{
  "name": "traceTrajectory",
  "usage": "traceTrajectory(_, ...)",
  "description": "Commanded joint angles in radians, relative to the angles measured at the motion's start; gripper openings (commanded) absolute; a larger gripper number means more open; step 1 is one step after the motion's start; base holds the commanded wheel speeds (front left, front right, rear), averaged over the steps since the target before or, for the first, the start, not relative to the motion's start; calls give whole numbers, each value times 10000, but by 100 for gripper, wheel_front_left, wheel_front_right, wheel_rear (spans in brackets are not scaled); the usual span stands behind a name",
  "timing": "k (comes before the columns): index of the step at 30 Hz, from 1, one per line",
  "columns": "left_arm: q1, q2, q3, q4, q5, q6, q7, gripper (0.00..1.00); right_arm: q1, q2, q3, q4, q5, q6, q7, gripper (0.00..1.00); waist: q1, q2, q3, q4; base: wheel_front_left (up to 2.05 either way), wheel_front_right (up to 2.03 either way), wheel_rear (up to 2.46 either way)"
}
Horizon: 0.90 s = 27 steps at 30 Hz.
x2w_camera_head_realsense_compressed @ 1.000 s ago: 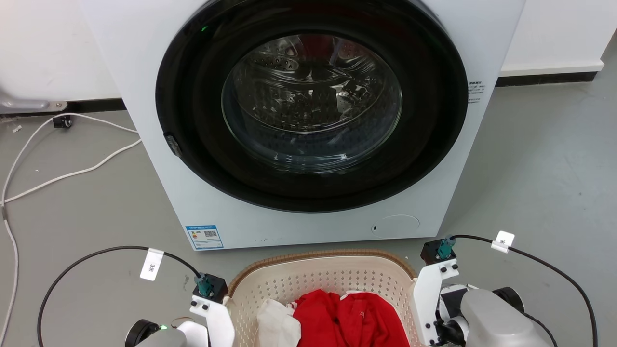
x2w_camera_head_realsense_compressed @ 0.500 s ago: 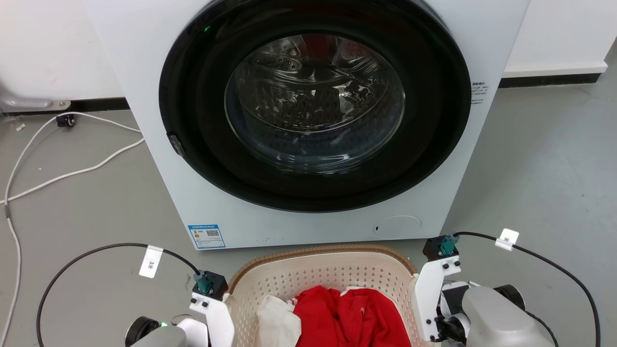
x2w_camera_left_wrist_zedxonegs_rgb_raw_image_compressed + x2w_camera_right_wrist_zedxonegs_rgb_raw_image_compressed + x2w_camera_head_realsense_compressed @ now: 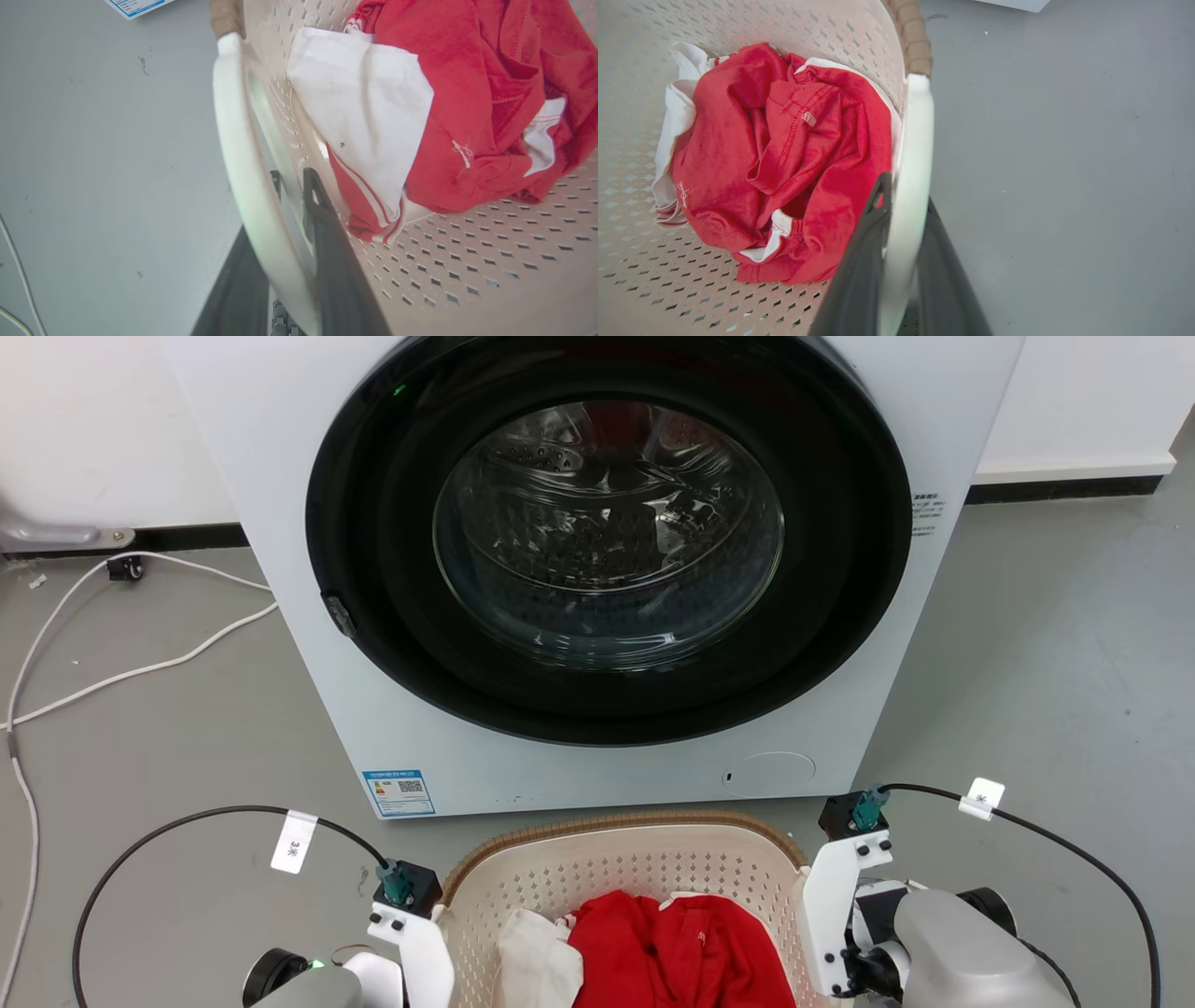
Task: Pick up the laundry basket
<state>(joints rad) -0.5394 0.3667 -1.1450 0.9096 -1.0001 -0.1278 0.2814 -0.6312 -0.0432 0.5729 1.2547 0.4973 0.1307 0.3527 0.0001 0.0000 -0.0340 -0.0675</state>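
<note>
Laundry basket [image 3: 607,863] lies between the arms, clamped at its 2 sides by left end effector [image 3: 293,182] and right end effector [image 3: 903,191].

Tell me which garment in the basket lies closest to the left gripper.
The white cloth: it lies against the wall of the laundry basket, just beside the left gripper, while the red garment is bunched farther across.

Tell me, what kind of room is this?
Probably a laundry area, perhaps a test room: a front-loading washer on a grey floor, and a basket of clothes before it.
</note>
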Motion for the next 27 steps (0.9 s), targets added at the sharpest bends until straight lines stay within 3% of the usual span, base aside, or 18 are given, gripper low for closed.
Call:
traceTrajectory(1,-81,100,-120,31,19,-46,41,0,-188,-127,50,-70,13,1,-36,0,-1,0,5,-7,0,0,0)
traceTrajectory(27,-241,88,-612,157,-449,-48,-96,0,-324,-120,452,68,454,2,11,0,-1,0,-4,-49,0,0,0)
